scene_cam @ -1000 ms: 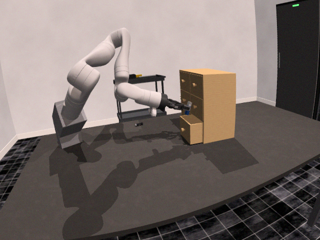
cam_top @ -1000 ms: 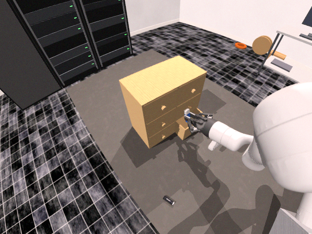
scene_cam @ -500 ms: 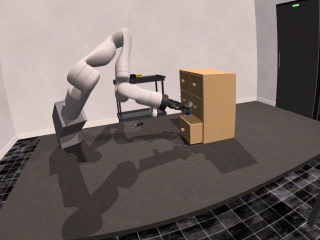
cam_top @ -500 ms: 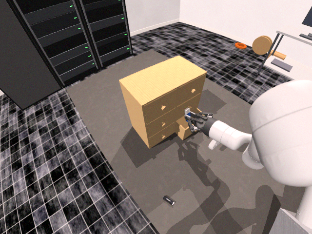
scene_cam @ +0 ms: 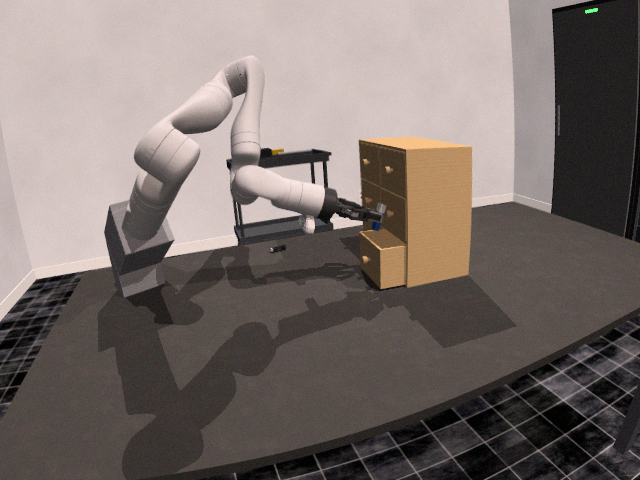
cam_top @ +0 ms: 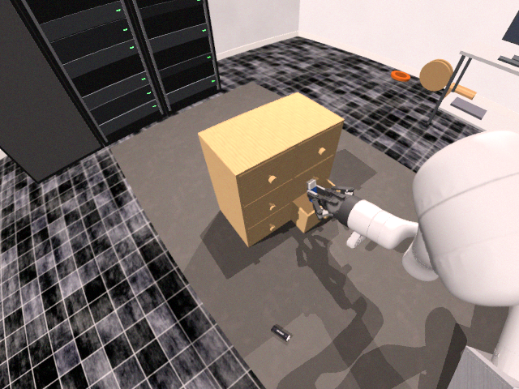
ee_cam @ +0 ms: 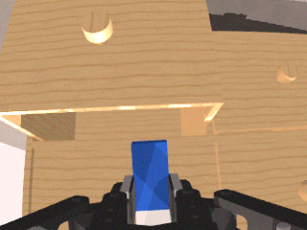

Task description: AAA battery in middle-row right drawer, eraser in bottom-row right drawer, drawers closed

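Working left to right across the top view, I find the server racks (cam_top: pixel 126 62) cut off by the frame, standing on the tiled floor (cam_top: pixel 54 259) beyond the table (cam_top: pixel 167 167) (scene_cam: pixel 289 382). The AAA battery (cam_top: pixel 280 333) (scene_cam: pixel 278 248) lies on the grey table surface, well apart from the upright chest (cam_top: pixel 268 134) (scene_cam: pixel 439 206) (ee_cam: pixel 259 163). At the chest, the bottom-row right drawer (cam_top: pixel 307 220) (scene_cam: pixel 392 266) (ee_cam: pixel 110 72) projects from the front; its floor is partly hidden, so I cannot read its full interior. My gripper (cam_top: pixel 314 195) (scene_cam: pixel 377 215) (ee_cam: pixel 152 188) is closed on the blue-and-white eraser (cam_top: pixel 311 183) (scene_cam: pixel 376 226) (ee_cam: pixel 150 168), above that drawer and near the chest front, and obscures part of the middle row in the top view. Open space separates the eraser from the drawer's rim. Further right, the arm (cam_top: pixel 373 221) (scene_cam: pixel 284 193) fills much of the frame, its mount (cam_top: pixel 473 372) (scene_cam: pixel 139 253) cut off below.
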Tool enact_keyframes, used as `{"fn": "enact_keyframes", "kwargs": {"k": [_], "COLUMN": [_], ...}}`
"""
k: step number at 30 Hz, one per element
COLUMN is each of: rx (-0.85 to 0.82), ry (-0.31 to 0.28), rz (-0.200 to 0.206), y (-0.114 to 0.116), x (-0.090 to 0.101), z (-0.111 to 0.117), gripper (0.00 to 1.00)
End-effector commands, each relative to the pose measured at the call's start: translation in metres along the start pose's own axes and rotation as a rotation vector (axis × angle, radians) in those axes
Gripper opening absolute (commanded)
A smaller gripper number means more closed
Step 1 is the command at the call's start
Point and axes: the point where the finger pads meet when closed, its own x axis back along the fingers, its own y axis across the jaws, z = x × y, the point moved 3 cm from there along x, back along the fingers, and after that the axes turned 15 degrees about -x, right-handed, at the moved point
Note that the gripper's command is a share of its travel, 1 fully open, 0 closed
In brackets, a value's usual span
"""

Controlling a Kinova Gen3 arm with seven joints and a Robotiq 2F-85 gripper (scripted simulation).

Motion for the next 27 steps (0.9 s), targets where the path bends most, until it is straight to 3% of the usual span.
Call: {"fn": "enact_keyframes", "kwargs": {"k": [1, 27], "rx": [-0.006, -0.006], "ry": [0.0, 0.0], "rz": [-0.001, -0.002], "y": [-0.0009, 0.0], "x": [0.0, 0.0012], "z": [-0.001, 0.0006], "gripper": [0.19, 0.19]}}
